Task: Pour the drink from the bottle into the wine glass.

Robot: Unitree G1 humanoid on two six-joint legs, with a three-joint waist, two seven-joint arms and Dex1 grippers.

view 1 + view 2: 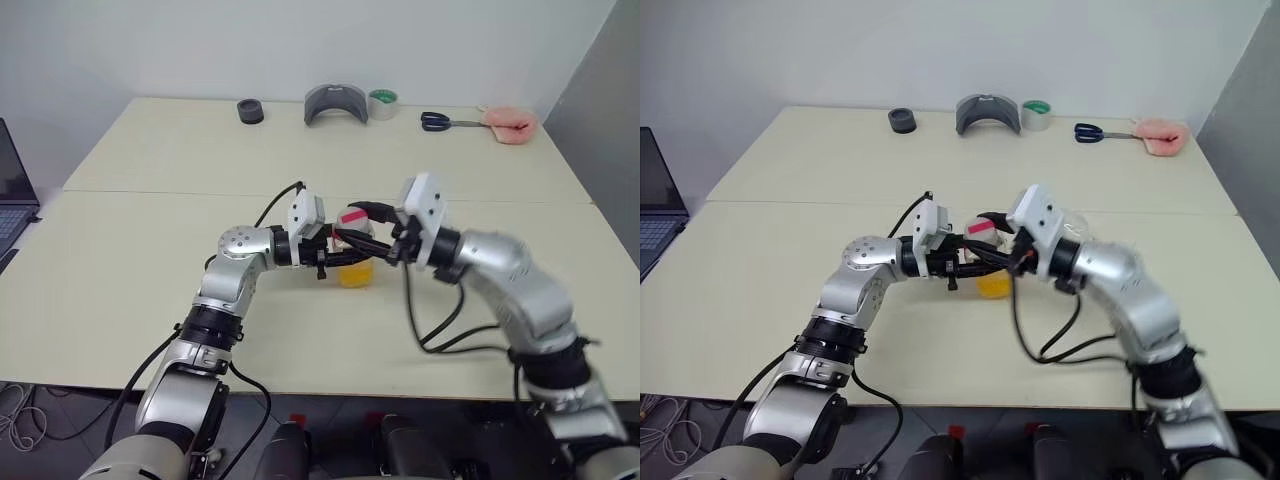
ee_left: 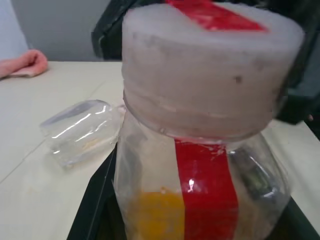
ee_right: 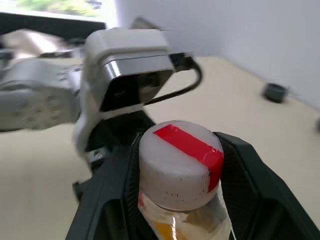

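Note:
The bottle [image 1: 352, 262] is a small clear one with a white cap [image 3: 175, 170] crossed by a red strip. It stands upright just above the table's middle. The orange drink [image 1: 355, 273] fills its lower part. My left gripper [image 1: 335, 250] reaches in level from the left and is shut on the bottle's body. My right gripper [image 1: 366, 226] comes in from the right, its black fingers [image 3: 247, 180] closed on either side of the cap. The wine glass [image 2: 82, 130] shows as a clear bowl on the table behind the bottle, and it looks tipped on its side.
Along the far edge of the table [image 1: 150, 250] are a black roll [image 1: 250, 111], a grey curved object [image 1: 336, 104], a green tape roll [image 1: 383, 104], scissors [image 1: 440, 121] and a pink object [image 1: 510, 123]. A laptop [image 1: 10, 195] sits off the left side.

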